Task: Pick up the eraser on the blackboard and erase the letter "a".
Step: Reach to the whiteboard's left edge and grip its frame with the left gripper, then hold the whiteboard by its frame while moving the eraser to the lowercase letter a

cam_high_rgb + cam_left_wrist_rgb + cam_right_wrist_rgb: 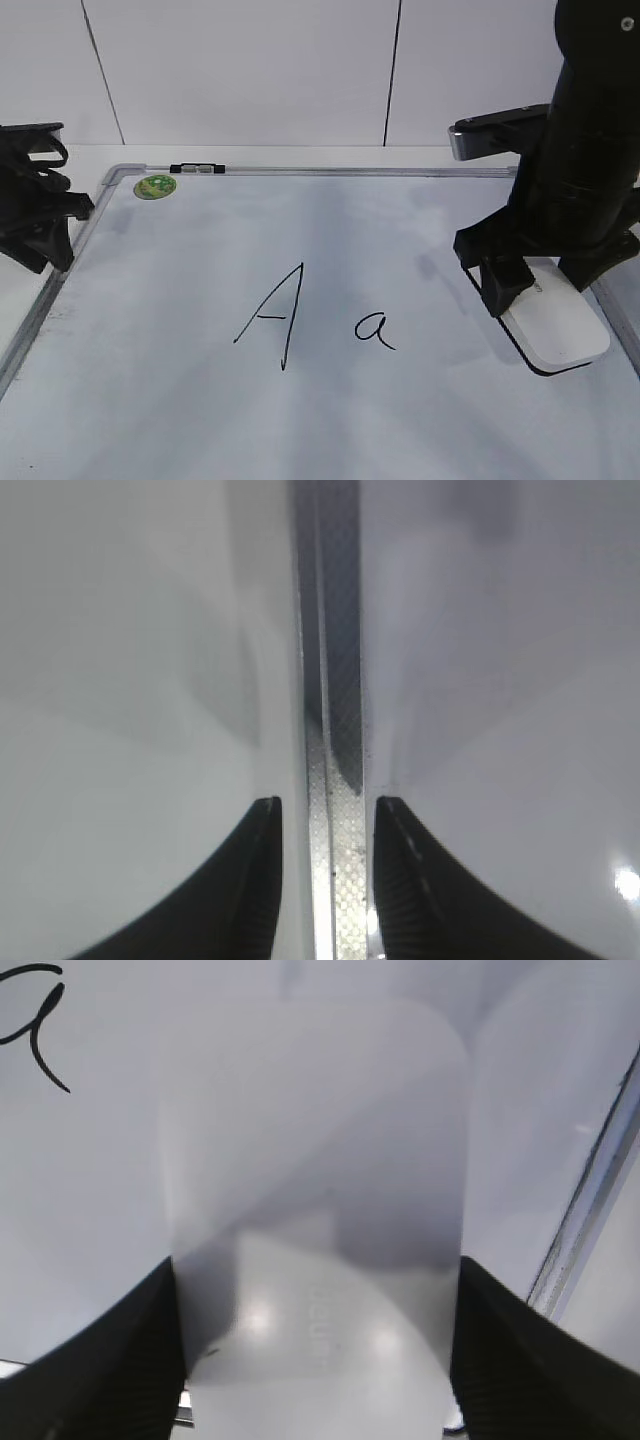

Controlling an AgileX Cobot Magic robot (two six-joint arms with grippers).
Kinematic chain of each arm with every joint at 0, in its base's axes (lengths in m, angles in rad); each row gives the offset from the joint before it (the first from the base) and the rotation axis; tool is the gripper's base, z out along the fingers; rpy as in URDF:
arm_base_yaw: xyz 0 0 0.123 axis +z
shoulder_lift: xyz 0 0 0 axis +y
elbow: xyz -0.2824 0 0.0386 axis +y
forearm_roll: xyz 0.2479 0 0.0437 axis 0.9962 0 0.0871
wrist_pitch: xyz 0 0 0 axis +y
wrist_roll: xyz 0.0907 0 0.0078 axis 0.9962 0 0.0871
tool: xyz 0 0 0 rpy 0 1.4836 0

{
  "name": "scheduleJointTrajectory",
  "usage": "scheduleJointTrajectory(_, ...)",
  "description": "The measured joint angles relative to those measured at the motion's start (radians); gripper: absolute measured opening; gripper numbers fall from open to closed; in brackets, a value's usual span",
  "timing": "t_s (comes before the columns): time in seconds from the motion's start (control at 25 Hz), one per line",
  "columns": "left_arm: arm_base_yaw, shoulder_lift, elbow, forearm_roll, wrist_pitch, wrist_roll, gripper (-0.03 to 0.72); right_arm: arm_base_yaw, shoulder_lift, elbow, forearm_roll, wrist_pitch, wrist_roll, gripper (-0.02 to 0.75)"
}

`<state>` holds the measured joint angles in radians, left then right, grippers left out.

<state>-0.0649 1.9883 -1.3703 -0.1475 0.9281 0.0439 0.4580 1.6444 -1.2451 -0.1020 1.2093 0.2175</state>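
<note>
Nearest, the eraser [555, 322] hangs near the blackboard [300, 420] right edge, held by the right gripper [545, 283] jaws; left gripper [322, 880] jaws slightly parted, empty.

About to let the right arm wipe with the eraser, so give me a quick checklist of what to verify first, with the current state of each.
1. Right gripper straddles the eraser: ok, one finger on each long side.
2. Fingers clamped on the eraser: ok, holding it up.
3. Eraser flat on the blackboard: not yet, it is lifted off.
4. Letter "a" intact, to the eraser's left: ok.
5. Capital "A" sits beyond it, so the wipe should stop short: ok.
6. Left gripper out of the way at the board's left frame: ok.
</note>
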Motion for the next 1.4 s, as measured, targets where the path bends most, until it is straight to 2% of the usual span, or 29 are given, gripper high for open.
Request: scheduleJointTrajectory(1.4, 0.002, 0.041, -0.006, 0.006, 0.002, -0.01, 0.235, 0.0, 0.0, 0.0, 0.0, -0.014, -0.005, 0.566)
